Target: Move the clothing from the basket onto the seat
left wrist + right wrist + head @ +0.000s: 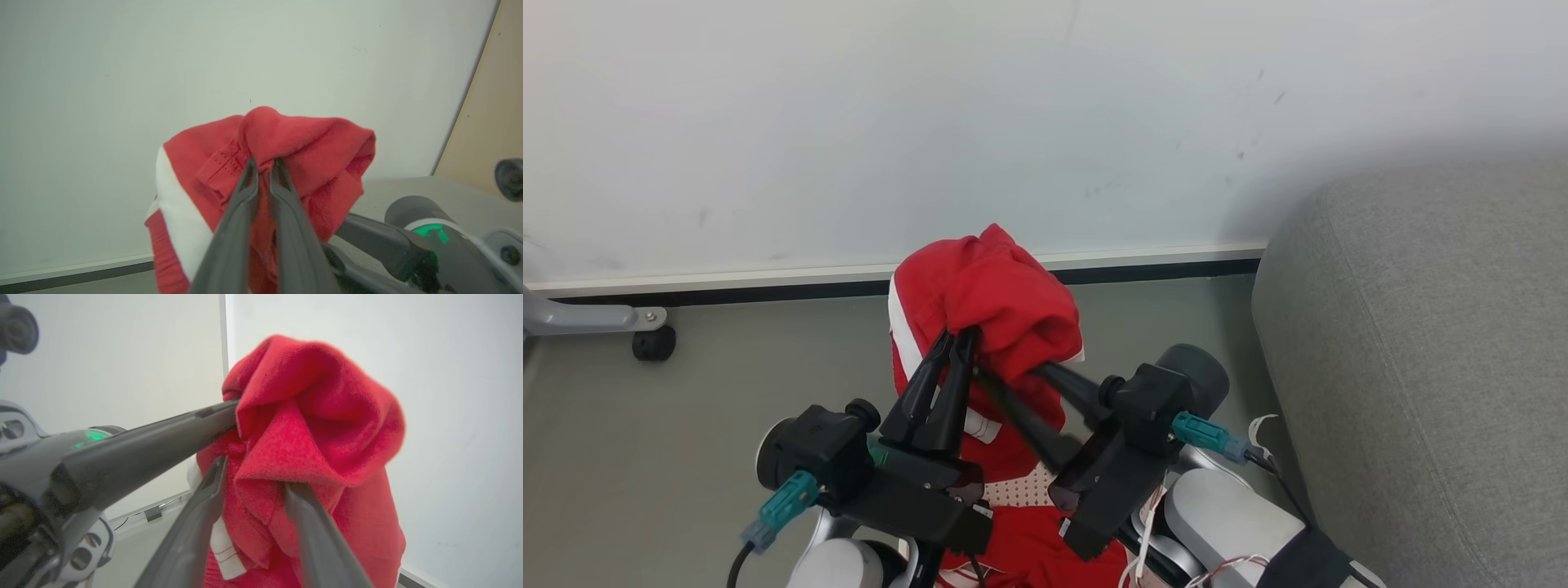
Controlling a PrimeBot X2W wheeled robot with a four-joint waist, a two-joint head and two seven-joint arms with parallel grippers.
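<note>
A bunched piece of the bright red clothing [992, 298] with a white stripe is held up in the air in front of the wall. My left gripper [961, 336] is shut on a fold of it [263, 161]. From the right, my right gripper [1009, 377] reaches into the same bunch and stands open [253, 473]; fabric sits between its fingers and drapes over their tips. Below my wrists a patch of the basket's perforated wall [1021, 488] shows, with more red clothing [1045, 547] in it. The grey seat [1421, 367] is at the right.
A pale wall with a dark baseboard [768, 287] runs across the back. At the far left a grey metal leg ends in a black castor [654, 343]. Grey-green floor [727, 384] lies between it and me. Thin cables [1262, 453] hang by my right wrist.
</note>
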